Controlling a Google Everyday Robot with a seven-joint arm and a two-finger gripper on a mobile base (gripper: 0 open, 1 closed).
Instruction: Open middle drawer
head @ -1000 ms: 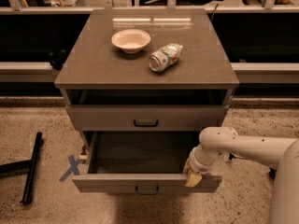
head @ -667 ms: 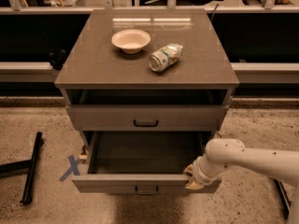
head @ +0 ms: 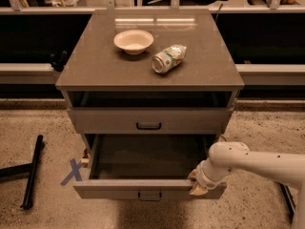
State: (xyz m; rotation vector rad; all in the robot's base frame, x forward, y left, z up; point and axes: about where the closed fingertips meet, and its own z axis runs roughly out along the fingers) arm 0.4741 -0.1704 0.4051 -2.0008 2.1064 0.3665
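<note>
I can read no word, brand or number anywhere in my view. The can (head: 168, 58) lying on the worktop (head: 95, 70) carries a green and white label, but its print is too small for me to make out. The only sign I can read is a blue X (head: 73, 171) marked on the floor, just left of the open drawer (head: 119, 189). My tool (head: 196, 182) is at the right end of that drawer's front panel.

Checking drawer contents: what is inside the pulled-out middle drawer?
Nothing shows on the middle drawer floor in view. The gripper at its front right edge covers that corner; shadow hides the back.
</note>
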